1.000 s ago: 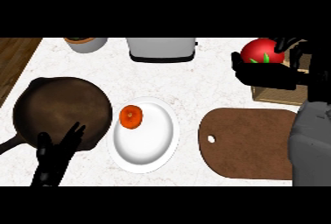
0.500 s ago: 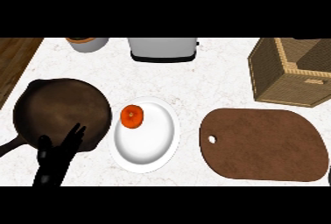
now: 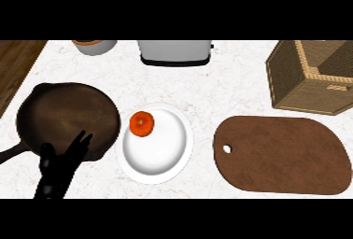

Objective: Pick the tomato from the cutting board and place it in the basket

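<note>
Seemingly done: no tomato is seen on cutting board [image 3: 283, 154]; basket [image 3: 303, 88] interior partly hidden. Left hand [image 3: 59, 163] rested, fingers straight; right hand unseen.

I log the counter [image 3: 228, 88]: white marbled top, with a strip of wood surface [image 3: 17, 65] along its far-left edge.

Items I see lying directly on it:
- Wicker basket [image 3: 310, 79], far right, open at the top.
- Brown cutting board [image 3: 283, 154], near right, just in front of the basket, with a small hole at its left end.
- White plate [image 3: 158, 149], centre, just left of the board.
- Dark skillet [image 3: 66, 121], left, its rim close beside the plate.
- Grey appliance [image 3: 173, 52], far centre, cut off by the view's edge.
- Pale cup [image 3: 95, 45], far left, also partly cut off.
</note>
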Robot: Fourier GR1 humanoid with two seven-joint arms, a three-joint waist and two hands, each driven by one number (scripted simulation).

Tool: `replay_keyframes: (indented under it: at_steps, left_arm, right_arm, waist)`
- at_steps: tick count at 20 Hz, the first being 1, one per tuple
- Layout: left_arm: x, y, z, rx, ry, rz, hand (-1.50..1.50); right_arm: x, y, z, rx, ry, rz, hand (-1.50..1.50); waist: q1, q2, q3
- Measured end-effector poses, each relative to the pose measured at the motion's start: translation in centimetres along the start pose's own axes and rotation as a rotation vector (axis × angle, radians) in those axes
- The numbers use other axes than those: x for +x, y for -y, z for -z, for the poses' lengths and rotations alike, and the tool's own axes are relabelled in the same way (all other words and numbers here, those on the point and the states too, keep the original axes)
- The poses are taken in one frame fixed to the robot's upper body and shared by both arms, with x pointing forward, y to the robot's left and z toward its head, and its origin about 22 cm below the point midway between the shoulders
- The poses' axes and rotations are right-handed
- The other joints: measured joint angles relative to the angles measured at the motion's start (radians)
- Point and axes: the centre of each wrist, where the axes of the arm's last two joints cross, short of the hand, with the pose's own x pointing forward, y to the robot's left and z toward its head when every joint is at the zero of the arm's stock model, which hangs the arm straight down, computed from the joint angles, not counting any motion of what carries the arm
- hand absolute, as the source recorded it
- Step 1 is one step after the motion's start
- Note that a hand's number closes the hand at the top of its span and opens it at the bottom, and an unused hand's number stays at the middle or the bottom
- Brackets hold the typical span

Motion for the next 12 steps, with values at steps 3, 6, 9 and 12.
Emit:
replay_keyframes:
  at_steps: [3, 6, 9, 12]
  left_arm:
    - [-0.2, -0.1, 0.2, 0.000, 0.008, 0.003, 0.00]
    - [-0.1, -0.2, 0.1, -0.002, 0.007, 0.000, 0.00]
    - [-0.1, -0.2, 0.1, 0.000, 0.009, 0.004, 0.00]
    - [0.0, 0.1, 0.0, -0.004, 0.010, 0.003, 0.00]
  right_arm:
    - [-1.6, 0.2, 1.9, 0.012, -0.028, 0.032, 1.50]
    - [-3.3, 0.0, 2.8, 0.017, -0.061, 0.112, 1.50]
    - [-5.9, -0.8, 3.5, 0.026, -0.081, 0.166, 1.50]
    - [-7.9, -2.1, 4.0, 0.030, -0.088, 0.187, 1.50]
  waist:
    - [0.002, 0.000, 0.002]
    - [0.001, 0.000, 0.002]
    - [0.001, 0.000, 0.001]
    - [0.003, 0.002, 0.000]
